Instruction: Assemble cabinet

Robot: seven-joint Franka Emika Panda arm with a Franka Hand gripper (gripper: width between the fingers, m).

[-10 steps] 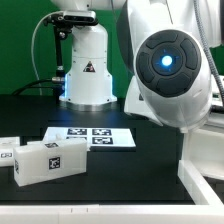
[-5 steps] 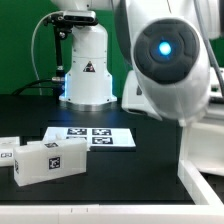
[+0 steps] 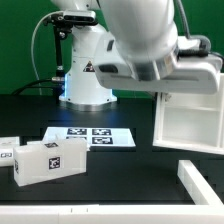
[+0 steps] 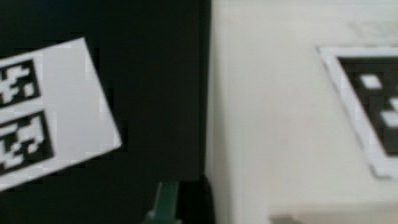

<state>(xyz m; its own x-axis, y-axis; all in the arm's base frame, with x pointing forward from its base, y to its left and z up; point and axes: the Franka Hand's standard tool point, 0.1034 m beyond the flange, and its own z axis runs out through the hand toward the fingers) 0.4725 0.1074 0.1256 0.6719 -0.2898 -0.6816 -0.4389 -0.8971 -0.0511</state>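
Note:
The cabinet [image 3: 188, 118], a large white box frame, hangs off the table at the exterior view's right, with its open hollow side facing the camera. My gripper [image 3: 163, 84] is shut on its upper edge; the fingers are mostly hidden behind the hand. In the wrist view the cabinet's white wall [image 4: 285, 110] fills the right half of the picture and carries a blurred tag [image 4: 370, 95]. One green finger [image 4: 169, 200] lies against its edge, so the gripper [image 4: 222, 207] spans that wall. White tagged drawer blocks [image 3: 47, 160] lie on the table at the exterior view's left.
The marker board [image 3: 90, 137] lies flat on the black table under and to the left of the held cabinet; it also shows in the wrist view [image 4: 45, 110]. A white L-shaped rail [image 3: 200, 182] sits at the front right. The arm's base [image 3: 88, 70] stands behind.
The arm has swung up and to the exterior view's left. The cabinet has risen off the table at the right and turned its hollow side to the camera.

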